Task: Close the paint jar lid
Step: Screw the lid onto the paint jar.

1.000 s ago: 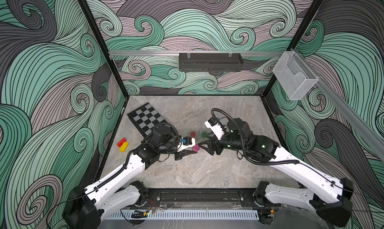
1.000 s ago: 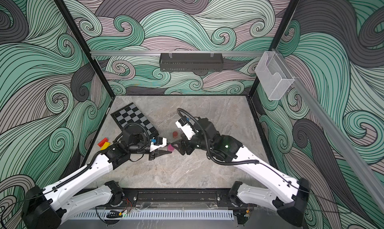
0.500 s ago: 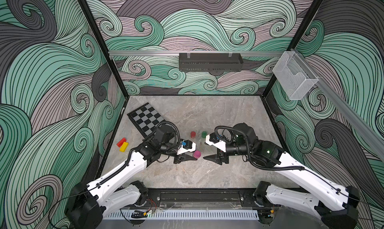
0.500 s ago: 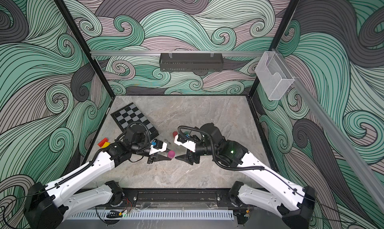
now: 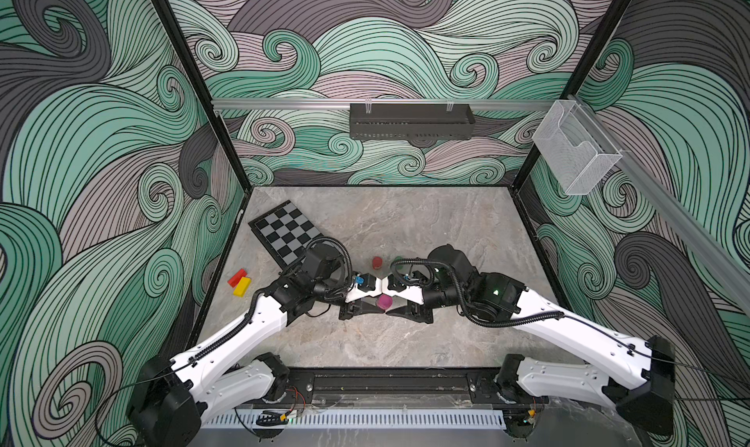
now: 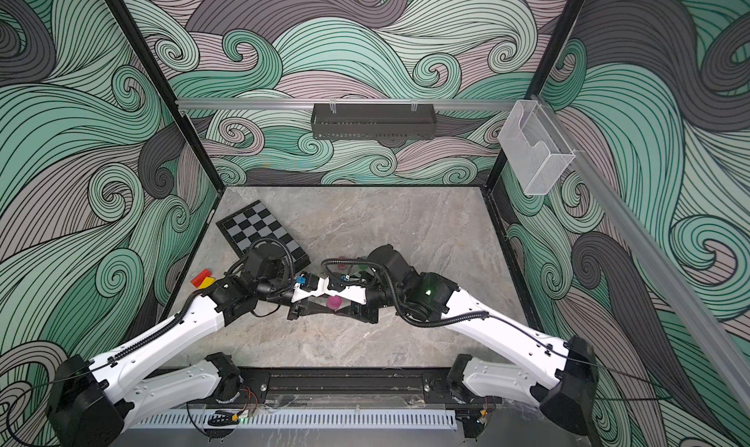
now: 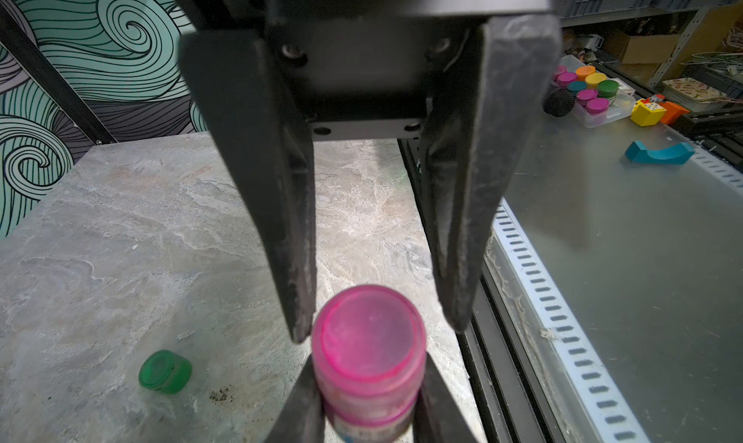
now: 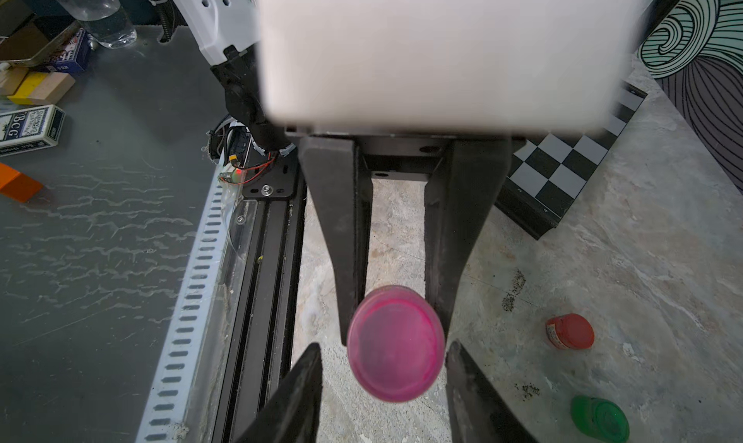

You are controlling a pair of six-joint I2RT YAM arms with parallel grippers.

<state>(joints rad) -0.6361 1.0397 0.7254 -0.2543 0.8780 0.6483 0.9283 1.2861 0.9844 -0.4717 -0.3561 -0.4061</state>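
Note:
A pink paint jar (image 5: 384, 301) (image 6: 334, 301) hangs just above the table's middle, towards the front, in both top views. My left gripper (image 5: 375, 303) (image 7: 369, 380) is shut on the jar's body (image 7: 368, 409) below its pink lid (image 7: 368, 332). The lid (image 8: 396, 344) sits on top of the jar. My right gripper (image 5: 395, 303) (image 8: 384, 346) faces the left one, jaws either side of the lid. Its fingertips (image 8: 309, 364) stand clear of the lid with a gap on each side.
A red jar (image 5: 377, 262) (image 8: 570, 331) and a green jar (image 8: 599, 419) (image 7: 165, 371) stand just behind the grippers. A checkerboard (image 5: 290, 232) lies at the back left. Red (image 5: 237, 277) and yellow (image 5: 242, 286) blocks lie by the left wall.
My right gripper has come down and leftward from behind the jar to straddle the lid, and its jaws have narrowed. The left gripper has kept its hold on the jar.

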